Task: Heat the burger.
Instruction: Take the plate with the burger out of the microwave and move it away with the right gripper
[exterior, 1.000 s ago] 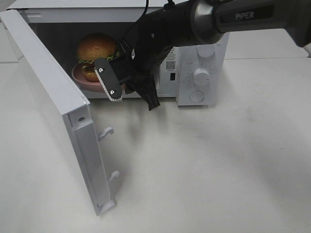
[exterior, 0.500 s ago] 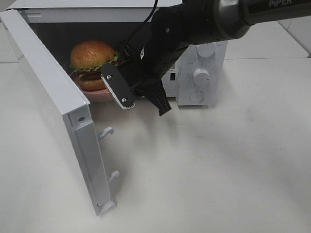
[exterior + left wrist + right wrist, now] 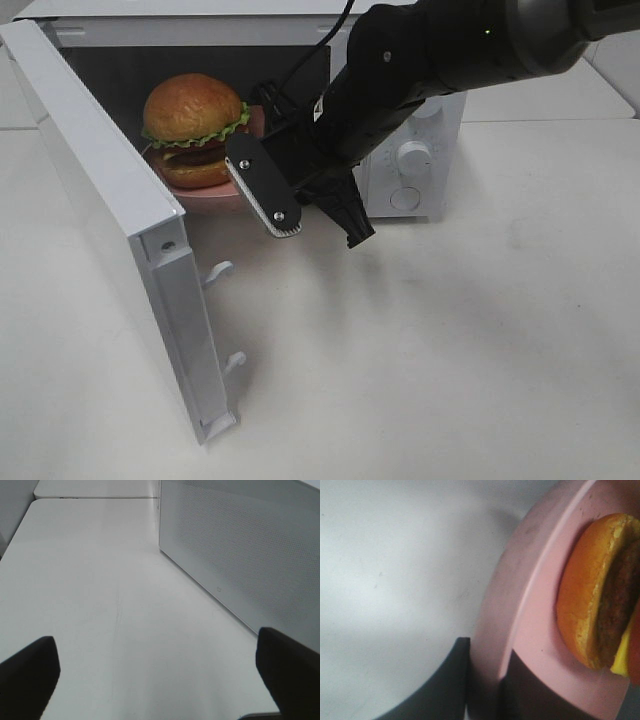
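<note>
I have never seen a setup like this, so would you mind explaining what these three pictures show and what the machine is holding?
This is a robot with two arms, each ending in a two-fingered gripper. The wide picture comes from a camera mounted high above a white table. In it, a white microwave stands with its door swung open. The other two pictures come from small cameras on the arms' wrists. The right gripper is closed on the rim of a pink plate, and the burger sits on that plate, at the microwave's opening. The left gripper is open and empty; its camera sees only bare table and the perforated side of the microwave, with its two dark fingertips at the edges.
</note>
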### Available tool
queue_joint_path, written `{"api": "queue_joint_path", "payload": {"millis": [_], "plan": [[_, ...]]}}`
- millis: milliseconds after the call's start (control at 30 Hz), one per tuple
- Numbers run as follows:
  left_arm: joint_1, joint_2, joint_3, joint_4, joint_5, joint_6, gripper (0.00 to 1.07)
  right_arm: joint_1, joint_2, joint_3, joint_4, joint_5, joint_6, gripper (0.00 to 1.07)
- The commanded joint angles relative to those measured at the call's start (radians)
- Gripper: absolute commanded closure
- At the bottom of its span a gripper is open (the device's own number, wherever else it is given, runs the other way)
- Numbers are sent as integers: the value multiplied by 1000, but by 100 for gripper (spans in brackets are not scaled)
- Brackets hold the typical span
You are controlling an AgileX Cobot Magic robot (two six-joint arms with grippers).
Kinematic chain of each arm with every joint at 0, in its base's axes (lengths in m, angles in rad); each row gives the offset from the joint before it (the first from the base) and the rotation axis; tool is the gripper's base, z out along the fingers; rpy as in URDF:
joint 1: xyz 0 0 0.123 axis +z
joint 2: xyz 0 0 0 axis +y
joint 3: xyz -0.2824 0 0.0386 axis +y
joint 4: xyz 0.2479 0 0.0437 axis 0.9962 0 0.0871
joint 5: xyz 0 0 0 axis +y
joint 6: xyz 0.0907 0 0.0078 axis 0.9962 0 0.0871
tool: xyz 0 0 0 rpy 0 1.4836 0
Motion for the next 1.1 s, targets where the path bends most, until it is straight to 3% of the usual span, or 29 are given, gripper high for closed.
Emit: {"api": "queue_joint_path", "payload": {"millis": [33,1100], "plan": [[3,-6,3,-2,-13,0,7,4,-49,17,12,-76,-11,107],[3,-6,3,-2,-13,0,7,4,-451,512,11,-198,-10,107]]}}
